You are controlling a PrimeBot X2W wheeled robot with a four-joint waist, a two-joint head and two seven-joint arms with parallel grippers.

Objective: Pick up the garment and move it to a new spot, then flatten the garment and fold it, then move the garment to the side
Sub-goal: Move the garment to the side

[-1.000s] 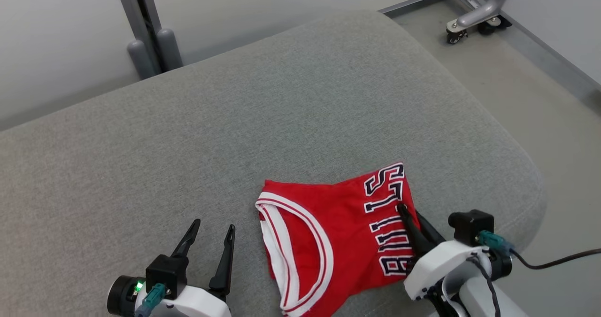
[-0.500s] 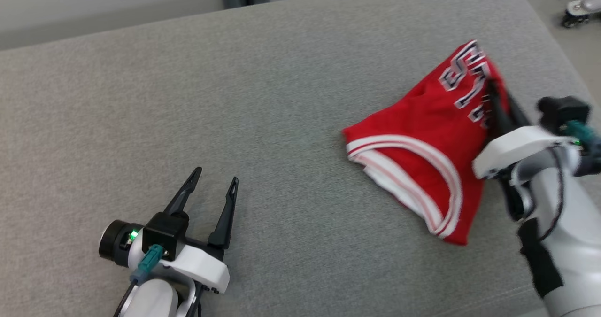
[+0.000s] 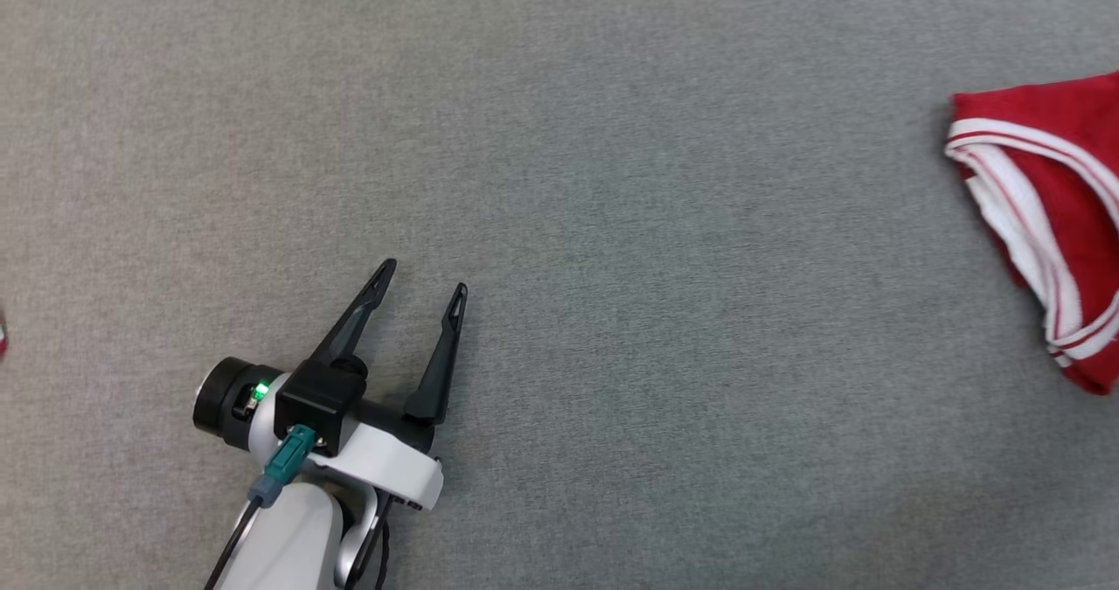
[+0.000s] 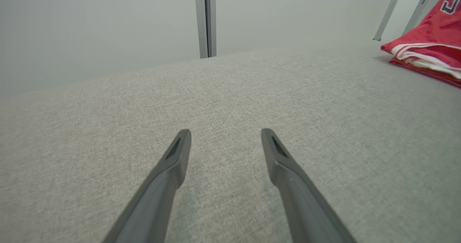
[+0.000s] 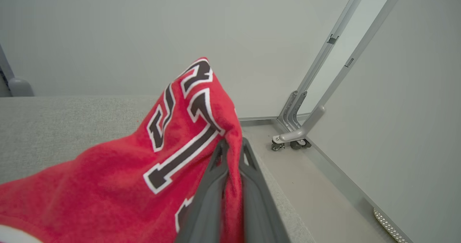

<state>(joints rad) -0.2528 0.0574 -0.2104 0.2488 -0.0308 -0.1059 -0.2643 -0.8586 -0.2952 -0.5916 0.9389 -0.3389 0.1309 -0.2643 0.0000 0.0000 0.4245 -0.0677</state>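
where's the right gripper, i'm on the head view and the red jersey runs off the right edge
Observer: The right wrist view shows the right gripper shut on a fold of the red jersey, beside its black and white lettering.
Operator: is the jersey flat or lifted
Observer: Partly lifted: in the left wrist view its far end stands raised while the white-trimmed edge rests on the grey cushion.
Operator: what's past the cushion there
Observer: The floor, and a metal frame foot on castors by the wall.
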